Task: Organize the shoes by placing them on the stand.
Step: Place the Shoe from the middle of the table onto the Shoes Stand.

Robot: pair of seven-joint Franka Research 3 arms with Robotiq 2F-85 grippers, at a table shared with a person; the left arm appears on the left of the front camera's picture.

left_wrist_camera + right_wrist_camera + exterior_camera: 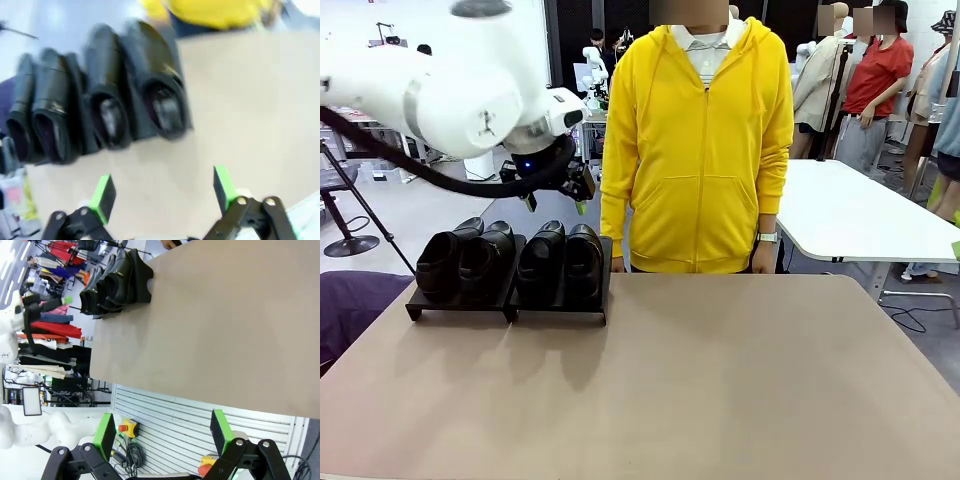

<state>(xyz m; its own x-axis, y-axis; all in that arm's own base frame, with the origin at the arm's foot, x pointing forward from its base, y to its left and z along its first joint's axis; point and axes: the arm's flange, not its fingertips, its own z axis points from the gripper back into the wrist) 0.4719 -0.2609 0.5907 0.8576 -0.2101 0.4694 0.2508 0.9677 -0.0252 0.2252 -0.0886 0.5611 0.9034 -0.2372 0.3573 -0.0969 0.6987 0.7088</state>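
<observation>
From the front, four shoes (510, 260) sit side by side on the stand (470, 305) at the far left of the table (700, 390). The left hand (555, 200) hangs high above the table on their near side, apart from them and holding nothing. A person in a yellow hoodie (698, 140) stands at the far edge, arms down.

In the left wrist view, that hand (162, 192) is spread wide and empty over bare table, the shoes (100, 100) farther off and blurred.

In the right wrist view, the right hand (162, 432) is likewise wide open and empty, off the table's near edge; the shoes on the stand (142, 282) show at the far corner.
</observation>
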